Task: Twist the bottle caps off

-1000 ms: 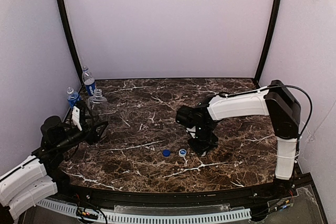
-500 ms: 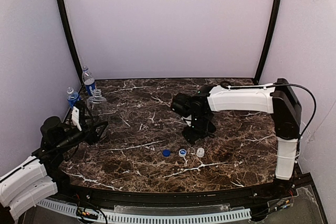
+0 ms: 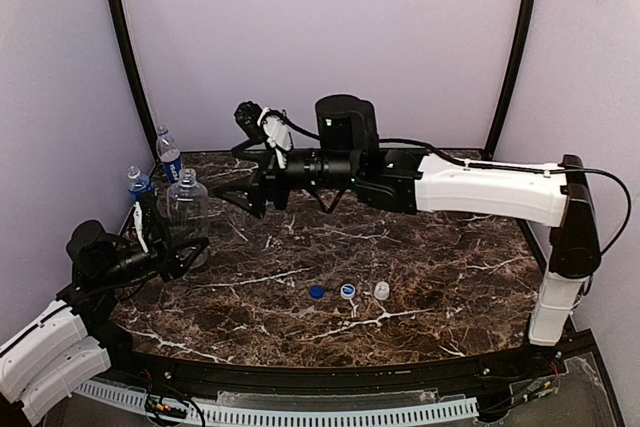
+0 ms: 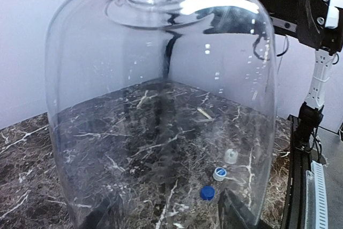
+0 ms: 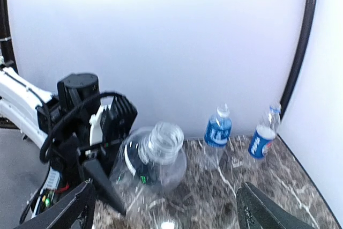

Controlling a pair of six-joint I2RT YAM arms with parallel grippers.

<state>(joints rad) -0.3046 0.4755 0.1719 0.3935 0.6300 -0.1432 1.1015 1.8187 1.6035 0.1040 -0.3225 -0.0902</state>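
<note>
My left gripper [image 3: 178,239] is shut on the plain clear bottle [image 3: 185,205], which stands upright with an open neck [image 5: 162,142]. That bottle [image 4: 161,105] fills the left wrist view, with dark fingers [image 4: 238,214] at its base. My right gripper [image 3: 238,175] hangs open in the air just right of the bottle, with nothing between its fingers [image 5: 265,214]. Three bottle caps lie in a row on the marble: blue [image 3: 317,291], white with a blue top [image 3: 347,291] and white [image 3: 381,290]. Two labelled bottles [image 3: 170,157] [image 3: 138,185] stand at the back left; their tops are too small to read.
The marble table [image 3: 430,267] is enclosed by pale walls on three sides. The right arm [image 3: 480,187] stretches across the back half of the table. The labelled bottles [image 5: 217,131] [image 5: 261,140] stand close to the left wall corner.
The right gripper opened, left a white cap beside the other two, then rose and swung to the back left, up to the plain bottle. The left gripper kept its hold.
</note>
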